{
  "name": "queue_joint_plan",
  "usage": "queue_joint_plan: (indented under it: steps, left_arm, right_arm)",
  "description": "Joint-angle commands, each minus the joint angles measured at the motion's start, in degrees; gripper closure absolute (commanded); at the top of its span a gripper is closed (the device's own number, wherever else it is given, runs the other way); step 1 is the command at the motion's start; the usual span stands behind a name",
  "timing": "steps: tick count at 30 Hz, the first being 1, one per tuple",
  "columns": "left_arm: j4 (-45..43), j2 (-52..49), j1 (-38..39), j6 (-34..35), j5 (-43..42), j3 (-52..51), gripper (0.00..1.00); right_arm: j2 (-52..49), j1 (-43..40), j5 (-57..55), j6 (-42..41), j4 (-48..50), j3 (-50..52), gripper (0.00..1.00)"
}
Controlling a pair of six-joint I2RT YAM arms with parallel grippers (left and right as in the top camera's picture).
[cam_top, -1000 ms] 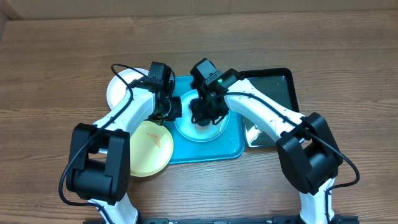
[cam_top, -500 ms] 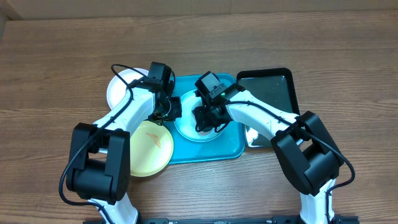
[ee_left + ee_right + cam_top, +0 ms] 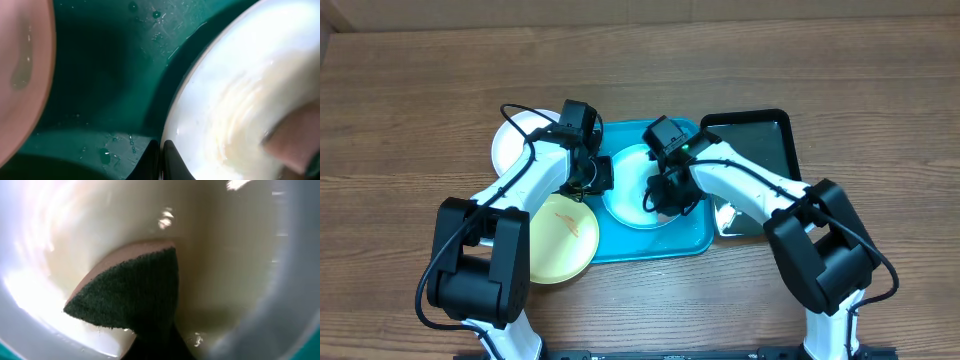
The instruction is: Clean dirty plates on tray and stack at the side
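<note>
Here, on wood table (image 3: 880,60), L hand (image 3: 161,160) pinches mint plate (image 3: 240,100) rim, R hand (image 3: 665,195) clamps sponge (image 3: 130,295).

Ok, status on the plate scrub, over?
Left fingers shut on mint plate rim, steadying. Right fingers shut on sponge, pressed inside that plate on the tray. Nothing blocking; yellow plate smeared.

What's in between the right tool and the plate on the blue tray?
A sponge, dark scrubbing face showing, pressed on the wet mint-blue plate under the right tool; the right wrist view shows it.
</note>
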State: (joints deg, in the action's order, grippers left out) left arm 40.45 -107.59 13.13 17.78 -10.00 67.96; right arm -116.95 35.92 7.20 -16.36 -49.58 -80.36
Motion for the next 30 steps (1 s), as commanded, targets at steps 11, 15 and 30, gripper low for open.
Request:
queue_joint_plan:
  steps: [11,15,30]
  left_arm:
    - [-0.2,-0.7,-0.3,-1.1,1.6,0.5,0.96]
    - [-0.2,-0.7,-0.3,-1.1,1.6,0.5,0.96]
    - [-0.2,-0.7,-0.3,-1.1,1.5,0.5,0.96]
  right_arm:
    - [1.2,-9.2,8.3,6.0,-2.1,-12.7,0.96]
    - [2.6,-9.8,12.6,6.0,-4.6,-16.4,0.96]
    - [6.2,-25.0,-7.4,6.8,-22.1,-16.0,0.96]
